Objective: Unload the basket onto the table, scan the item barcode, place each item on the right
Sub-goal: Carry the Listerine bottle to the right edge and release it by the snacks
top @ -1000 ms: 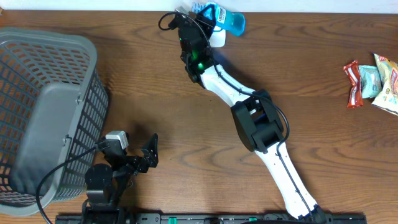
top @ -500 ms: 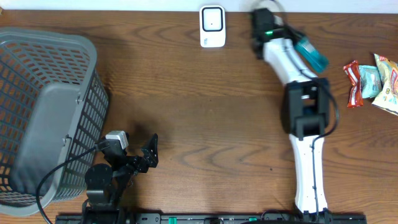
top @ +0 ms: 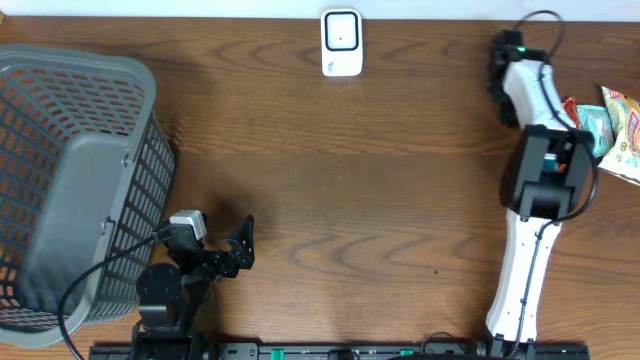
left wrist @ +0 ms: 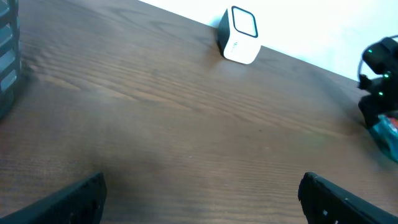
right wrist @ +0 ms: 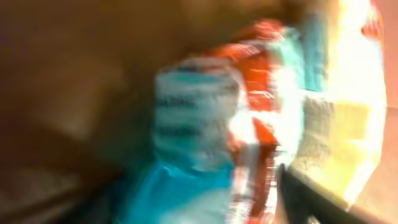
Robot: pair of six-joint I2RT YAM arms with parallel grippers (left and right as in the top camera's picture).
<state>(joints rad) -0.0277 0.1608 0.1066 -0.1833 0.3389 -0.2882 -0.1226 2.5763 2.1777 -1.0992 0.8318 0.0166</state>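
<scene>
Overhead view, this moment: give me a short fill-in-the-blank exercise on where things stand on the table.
1. The white scanner stands at the table's ____ edge.
2. The grey basket sits on the ____ side of the overhead picture.
3. The snack packets lie near the ____ arm.
4. The left gripper has ____ between its fingers.

Missing words: far; left; right; nothing

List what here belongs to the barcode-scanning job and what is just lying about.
Belongs to the job:
- white scanner at the table's far edge
- blue item by the right arm, partly hidden
- right tool, at the snack pile; its view is too blurred to show a grip

Lying about:
- grey basket on the left
- snack packets on the right
- left tool, open, idle
</scene>
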